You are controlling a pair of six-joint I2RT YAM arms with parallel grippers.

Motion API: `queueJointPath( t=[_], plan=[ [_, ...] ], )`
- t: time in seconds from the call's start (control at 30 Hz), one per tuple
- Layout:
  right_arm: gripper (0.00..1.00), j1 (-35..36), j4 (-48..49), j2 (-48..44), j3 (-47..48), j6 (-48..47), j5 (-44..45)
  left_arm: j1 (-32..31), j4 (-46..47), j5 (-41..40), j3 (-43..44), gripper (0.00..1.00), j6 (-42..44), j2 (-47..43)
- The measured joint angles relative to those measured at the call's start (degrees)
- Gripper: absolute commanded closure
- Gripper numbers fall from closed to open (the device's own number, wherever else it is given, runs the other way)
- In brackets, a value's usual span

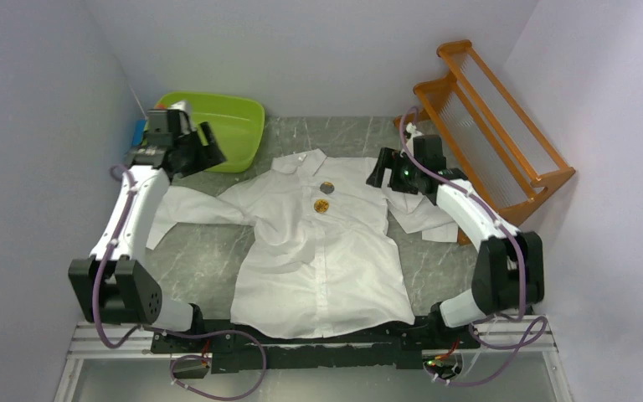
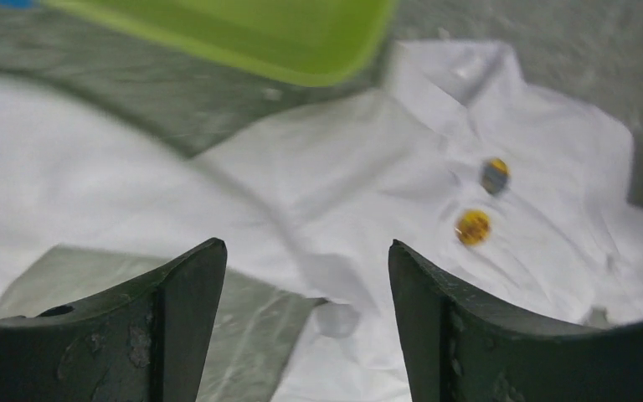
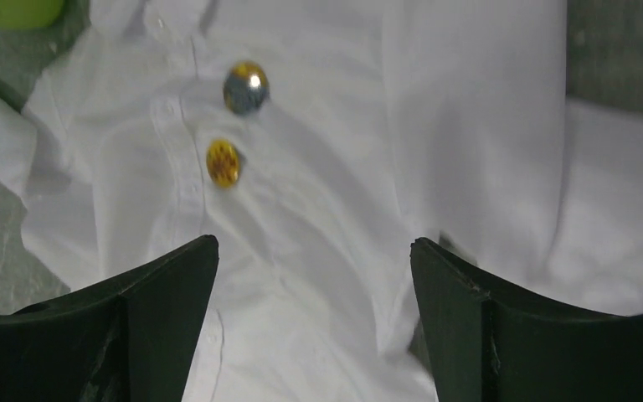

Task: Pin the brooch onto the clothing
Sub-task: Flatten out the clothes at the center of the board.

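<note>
Bolted nearest to where I stand, the black base rail [image 1: 301, 345] of the two arms runs just below the hem of the white shirt [image 1: 322, 260], which lies face up on the grey surface [image 1: 439, 268], collar pointing away from the arms. On its chest just under the collar sit a grey-blue brooch [image 1: 327, 188] and, right below it, a yellow brooch [image 1: 321, 204], both beside the button strip; whether either is pinned through I cannot tell. That cloth looks thin, light and limp, likely to bunch or slide if pushed, so I'd pinch it close beside the strip; the brooches look hard, slick and tiny, best taken by the rim. Left claw [image 1: 209, 144] hangs raised off the shirt on the robot's left of the collar, by a green tub [image 1: 234, 126], arm stretched tall, spread wide and empty. Right claw [image 1: 383, 172] hovers over the shirt's shoulder on the robot's right, elbow folded beside the sleeve, jaws released too, gripping nothing
</note>
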Motion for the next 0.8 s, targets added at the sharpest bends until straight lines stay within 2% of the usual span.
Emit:
queueJointPath(
  t=[0.2, 0.4, 0.57, 0.73, 0.8],
  plan=[
    [0.17, 2.6, 1.1, 15.4, 16.5, -3.9, -1.3, -13.6, 1.3, 1.4, 9.7, 0.36, -0.9, 13.6],
    [0.19, 7.9, 0.8, 30.1, 29.3, -6.2, -1.3, -22.9, -0.5, -1.0, 27.5, 0.35, -0.4, 34.1],
    [0.22, 10.4, -0.5, 39.1, 32.2, -6.1, -1.0, -26.5, -2.6, -3.4, 35.9, 0.37, -0.6, 48.0],
    [0.21, 10.1, -1.3, 42.6, 34.5, -5.2, -0.4, -26.3, -4.1, -4.5, 38.4, 0.4, -0.7, 56.5],
    [0.2, 9.8, -1.2, 43.5, 36.0, -5.0, 0.4, -26.0, -5.2, -4.7, 40.9, 0.46, -0.7, 58.1]
  ],
)
